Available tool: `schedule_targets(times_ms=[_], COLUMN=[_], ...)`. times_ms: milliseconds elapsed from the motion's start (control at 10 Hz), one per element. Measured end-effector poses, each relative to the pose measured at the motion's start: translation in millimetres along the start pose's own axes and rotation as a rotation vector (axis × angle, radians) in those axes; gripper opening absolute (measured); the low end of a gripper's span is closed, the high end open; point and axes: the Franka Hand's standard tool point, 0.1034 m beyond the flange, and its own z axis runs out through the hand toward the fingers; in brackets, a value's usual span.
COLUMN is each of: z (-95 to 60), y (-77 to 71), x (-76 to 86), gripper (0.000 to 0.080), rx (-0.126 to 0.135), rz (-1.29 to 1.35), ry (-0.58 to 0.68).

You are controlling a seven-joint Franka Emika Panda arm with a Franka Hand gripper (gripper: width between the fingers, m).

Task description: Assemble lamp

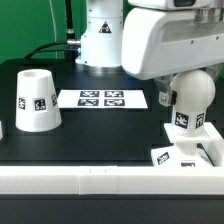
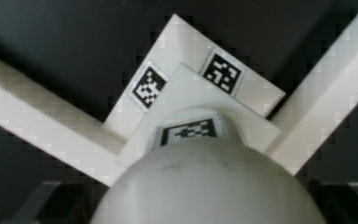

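Bulb (image 1: 190,100) seated on base (image 1: 182,152), head between the fingers; whether gripper (image 2: 179,205) grips it: yes. Shade (image 1: 36,101) well apart, not yet fitted.

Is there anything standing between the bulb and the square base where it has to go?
Nothing visible. In the exterior view the bulb is directly above the base, at the view's right. The shade and marker board lie well to the left, off that path.
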Motion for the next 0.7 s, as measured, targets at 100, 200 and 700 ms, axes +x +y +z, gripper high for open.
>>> schedule_targets(times_ms=[100,200,700], z=[0.0,-0.5,-1.9], y=[-0.1,0.1,-2.3], x=[0.0,0.8,4.4], gripper=[0.0577,0.0577,0.0577], rx=[0.010,0.019,0.044], rz=[0.069,0.191,0.610], ry=[0.005,0.016,0.034])
